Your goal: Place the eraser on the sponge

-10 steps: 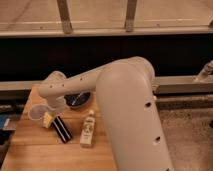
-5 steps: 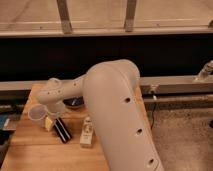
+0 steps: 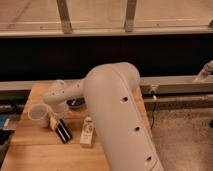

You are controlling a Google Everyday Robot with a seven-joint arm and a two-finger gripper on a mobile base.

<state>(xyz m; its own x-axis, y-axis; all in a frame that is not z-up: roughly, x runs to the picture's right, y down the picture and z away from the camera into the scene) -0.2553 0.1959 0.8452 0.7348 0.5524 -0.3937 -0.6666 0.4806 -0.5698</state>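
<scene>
Table (image 3: 35, 150): diagonal eraser (image 3: 63, 131), hand (image 3: 54, 119) just beside

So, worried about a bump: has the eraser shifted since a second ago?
No. The eraser keeps its spot beside the white bottle; the gripper hovers by its far end.

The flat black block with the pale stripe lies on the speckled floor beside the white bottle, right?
No: the camera view shows the flat black block with the pale stripe lying on the wooden table, not the floor. The white bottle is indeed beside it. The robot's tool is just by the block's far end.
</scene>
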